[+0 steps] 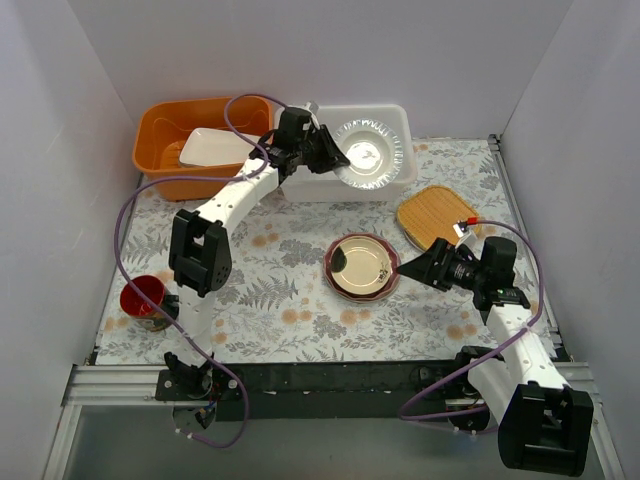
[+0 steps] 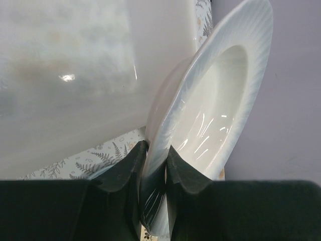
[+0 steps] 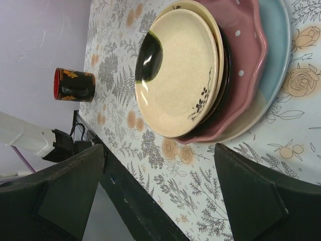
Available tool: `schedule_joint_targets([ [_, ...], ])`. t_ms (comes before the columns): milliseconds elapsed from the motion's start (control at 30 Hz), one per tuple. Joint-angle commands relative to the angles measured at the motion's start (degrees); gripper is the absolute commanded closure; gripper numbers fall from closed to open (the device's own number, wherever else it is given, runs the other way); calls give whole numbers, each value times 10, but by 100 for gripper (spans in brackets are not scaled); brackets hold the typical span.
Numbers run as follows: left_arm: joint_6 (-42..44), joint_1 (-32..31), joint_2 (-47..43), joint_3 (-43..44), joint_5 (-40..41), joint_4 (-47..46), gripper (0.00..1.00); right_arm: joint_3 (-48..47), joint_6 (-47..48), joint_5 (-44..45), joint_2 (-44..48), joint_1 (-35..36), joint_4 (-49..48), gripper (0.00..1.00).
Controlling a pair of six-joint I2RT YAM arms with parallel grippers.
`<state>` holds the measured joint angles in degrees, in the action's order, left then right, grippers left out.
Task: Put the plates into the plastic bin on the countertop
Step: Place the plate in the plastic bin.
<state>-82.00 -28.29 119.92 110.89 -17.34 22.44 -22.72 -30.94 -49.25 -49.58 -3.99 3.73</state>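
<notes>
Left hand [image 1: 342,160] grasps a plate [image 1: 372,152] over the plastic bin [image 1: 395,110]; right hand [image 1: 412,270] gapes above the fern-printed countertop [image 1: 270,290] between white walls [image 1: 300,50].

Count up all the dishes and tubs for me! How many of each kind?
Plates: 6 (a blue-rimmed plate in the left tool, an orange plate, and 4 showing in the stack)
Tubs: 2 (orange tub, white bin)
Cups: 1 (red cup)
Rectangular dishes: 1 (white rectangular dish)
Total: 10
</notes>
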Motion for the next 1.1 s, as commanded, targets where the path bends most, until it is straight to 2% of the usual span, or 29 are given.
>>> schedule_joint_targets([
  [0,-16,18,-6,56,-27,-24,100,6,15,-3,-2,3,-12,2],
  [433,-21,48,37,103,-21,-15,100,10,21,8,-10,3,-9,2],
  [800,-11,57,49,106,-10,-6,100,14,23,14,-16,4,-10,2],
  [1067,-13,58,84,145,13,12,100,14,23,16,-23,4,-12,2],
])
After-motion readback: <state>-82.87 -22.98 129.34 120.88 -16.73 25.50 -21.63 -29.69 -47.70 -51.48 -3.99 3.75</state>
